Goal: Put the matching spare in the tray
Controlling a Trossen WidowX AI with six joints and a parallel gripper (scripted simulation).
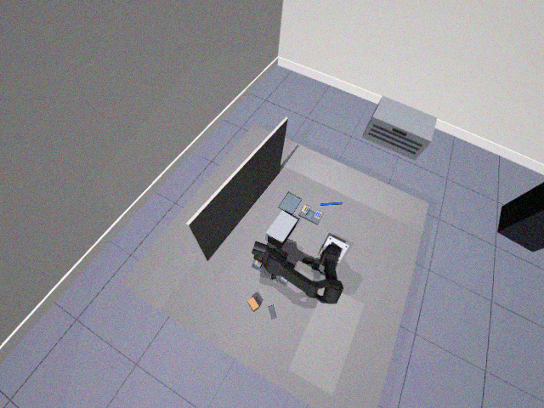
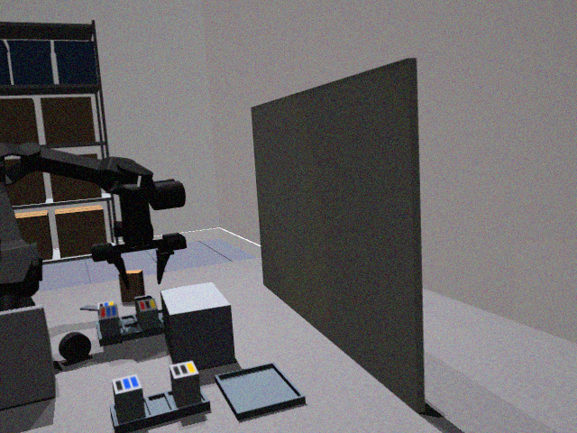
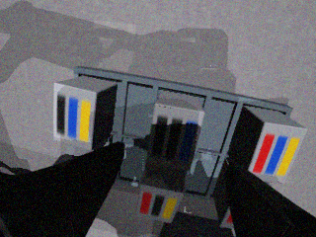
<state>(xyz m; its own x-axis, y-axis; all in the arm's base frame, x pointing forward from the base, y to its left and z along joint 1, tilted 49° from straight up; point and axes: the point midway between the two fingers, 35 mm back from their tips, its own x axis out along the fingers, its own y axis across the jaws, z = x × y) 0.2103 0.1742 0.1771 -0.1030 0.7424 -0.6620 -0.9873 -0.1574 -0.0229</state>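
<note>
Jaws half-narrowed, holding nothing, directly above the black-black-blue spare; it lies centred between them, below.

A tall dark grey partition panel is standing upright on the floor mat. Well behind it, a metal storage shelf with brown and blue boxes is lining the far wall. A grey vented floor unit is sitting against the white wall beyond the panel's far end. A thin blue pen is lying near the panel.
</note>
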